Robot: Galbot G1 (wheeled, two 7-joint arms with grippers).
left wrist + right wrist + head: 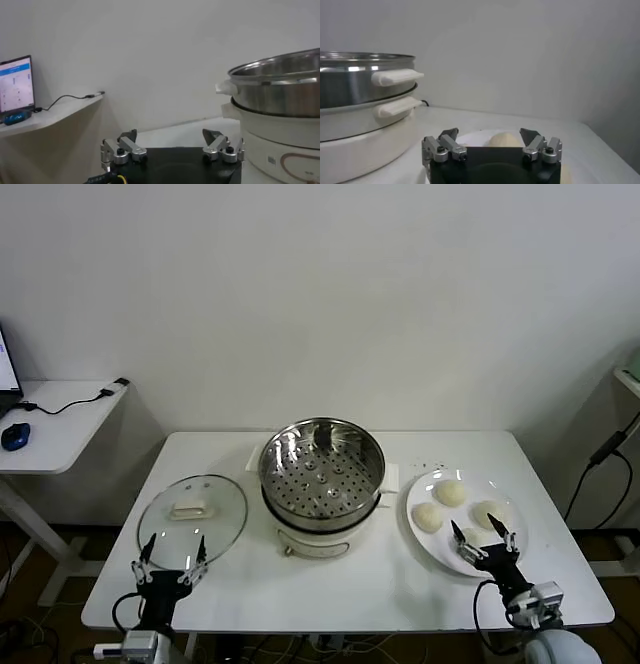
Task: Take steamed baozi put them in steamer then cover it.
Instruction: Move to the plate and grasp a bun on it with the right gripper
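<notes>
So nothing is loaded yet: the steamer point(322, 484) sits mid-table with its perforated tray bare, and all four steamed baozi point(450, 493) rest on the white plate point(418, 506) just to its right. The glass lid point(192, 518) lies flat on the table point(380, 579) to the steamer's left.

The right tool point(484, 536) hovers over the near edge of the plate, jaws spread wide and holding nothing, with the nearest bun directly beneath its fingers; in the right wrist view a bun point(504, 139) shows just beyond the open tips. The left tool point(172, 558) waits at the near rim of the lid, likewise wide open and empty.

The risks, as I judge them, start with the buns themselves. They are soft and smooth, so closing too hard would dent one, and closing too lightly could let it slip during the carry. They also lie close together, so a descent slightly off-centre may nudge a neighbour or roll it toward the plate's rim. The steamer wall stands high, and a low carry could knock the bun against its edge. Later, the lid's low handle gives the left tool little to pinch, and a skewed grip could drop the glass
</notes>
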